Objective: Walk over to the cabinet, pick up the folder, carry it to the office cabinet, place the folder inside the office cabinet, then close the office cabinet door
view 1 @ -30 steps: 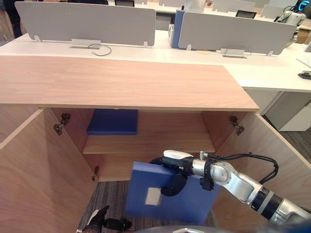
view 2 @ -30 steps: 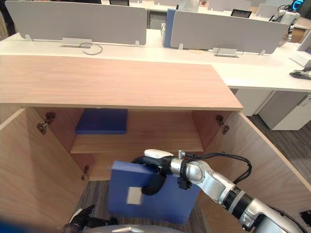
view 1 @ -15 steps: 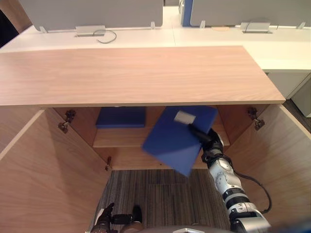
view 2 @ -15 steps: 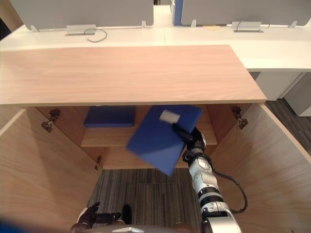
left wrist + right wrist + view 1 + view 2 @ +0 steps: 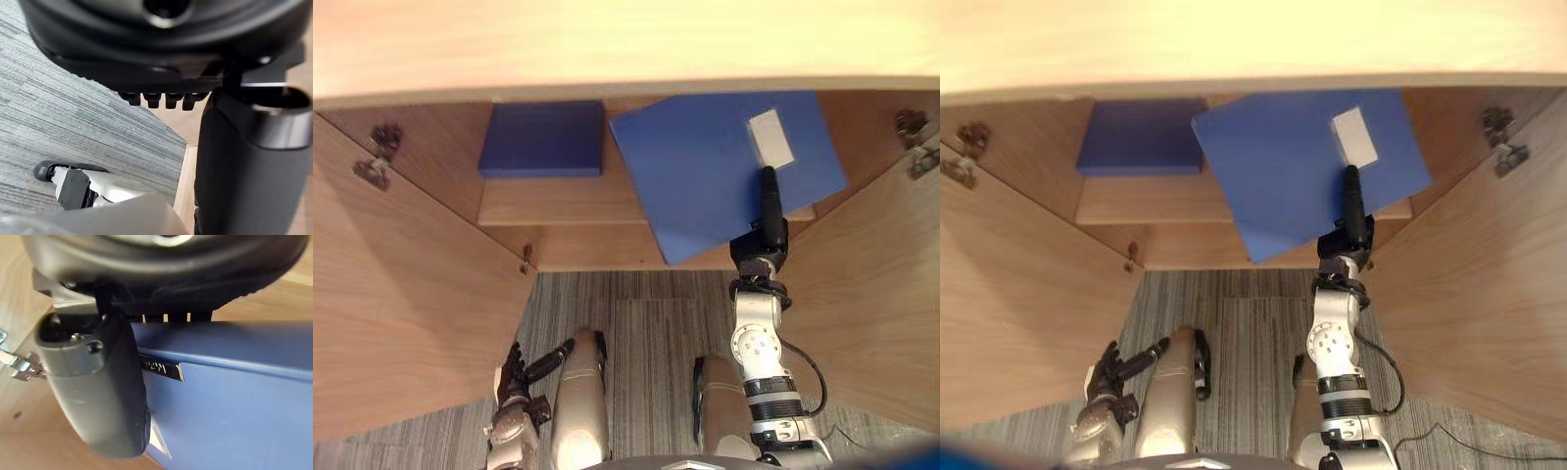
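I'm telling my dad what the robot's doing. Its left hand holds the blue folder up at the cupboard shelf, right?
No, its right hand holds the blue folder up at the cupboard shelf; the left eye view shows it. The left hand hangs low, empty.

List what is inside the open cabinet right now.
A dark blue folder lies on the shelf at its left. The right hand holds a second folder over the shelf's right side, hiding what is beneath.
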Tool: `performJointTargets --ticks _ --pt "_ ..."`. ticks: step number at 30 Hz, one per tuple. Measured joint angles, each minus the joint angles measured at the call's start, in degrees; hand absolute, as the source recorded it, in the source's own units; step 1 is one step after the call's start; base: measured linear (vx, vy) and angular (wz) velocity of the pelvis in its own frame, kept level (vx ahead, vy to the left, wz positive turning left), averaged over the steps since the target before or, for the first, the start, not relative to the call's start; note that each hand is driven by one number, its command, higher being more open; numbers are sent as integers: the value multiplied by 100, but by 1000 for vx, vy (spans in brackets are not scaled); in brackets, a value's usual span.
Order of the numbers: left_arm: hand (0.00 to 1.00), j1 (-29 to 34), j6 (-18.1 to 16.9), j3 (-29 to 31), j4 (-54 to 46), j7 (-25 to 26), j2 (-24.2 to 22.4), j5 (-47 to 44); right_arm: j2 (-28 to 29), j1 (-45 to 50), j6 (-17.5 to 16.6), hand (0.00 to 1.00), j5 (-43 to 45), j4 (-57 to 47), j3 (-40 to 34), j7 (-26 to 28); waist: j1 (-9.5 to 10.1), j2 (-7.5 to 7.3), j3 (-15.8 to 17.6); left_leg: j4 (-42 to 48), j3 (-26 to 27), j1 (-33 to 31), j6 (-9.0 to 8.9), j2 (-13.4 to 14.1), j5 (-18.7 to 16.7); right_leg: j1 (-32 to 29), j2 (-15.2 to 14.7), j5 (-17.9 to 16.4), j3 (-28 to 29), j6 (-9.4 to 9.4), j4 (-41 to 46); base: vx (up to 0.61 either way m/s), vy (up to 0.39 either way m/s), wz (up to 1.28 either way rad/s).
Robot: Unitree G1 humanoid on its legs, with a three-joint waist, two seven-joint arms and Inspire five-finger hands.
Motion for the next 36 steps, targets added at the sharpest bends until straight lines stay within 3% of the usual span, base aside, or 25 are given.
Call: performJointTargets --ticks 5,9,15,21,22,27,36 --pt "100 -4 -39 -141 -349 -78 -79 -28 -328 -1055 42 0 -17 288 -96 -447 99 51 87 390 22 -460 146 -248 -136 -368 -278 -172 43 188 359 21 80 19" --pt "100 -9 -44 -358 -488 -84 -93 -158 -857 -2717 217 0 58 1457 -528 -660 268 77 101 501 -4 -692 172 -361 -138 -518 -389 -198 25 243 435 -7 55 13" --pt "100 -92 -42 -406 -441 -68 -187 -264 -1396 -4197 311 0 1303 2689 -1784 -913 526 150 130 643 -132 -1091 206 -527 -119 -748 -521 -242 -93 322 538 -5 34 17" --pt "100 165 460 -406 328 142 -235 -252 -1881 -4734 172 0 1820 3497 -2468 -1496 609 270 197 757 -251 -1273 212 -704 -116 -776 -693 -289 -259 381 673 17 -6 19" --pt "100 202 481 -371 362 177 -262 -269 -2005 -4796 167 100 1823 3624 -2476 -1612 624 299 213 763 -307 -1319 224 -730 -109 -776 -715 -300 -333 365 700 -10 -26 26" --pt "100 268 448 -370 328 189 -271 -260 -2257 -5067 416 100 1777 3953 -2509 -1931 726 328 223 804 -335 -1383 239 -778 -84 -861 -790 -387 -374 301 884 -31 -44 8" --pt "100 268 411 -415 343 301 -271 -263 -2576 -5184 1211 100 136 4540 -2416 -2057 694 342 226 768 -368 -1419 245 -802 -1 -846 -811 -390 -448 298 829 -30 -22 2"
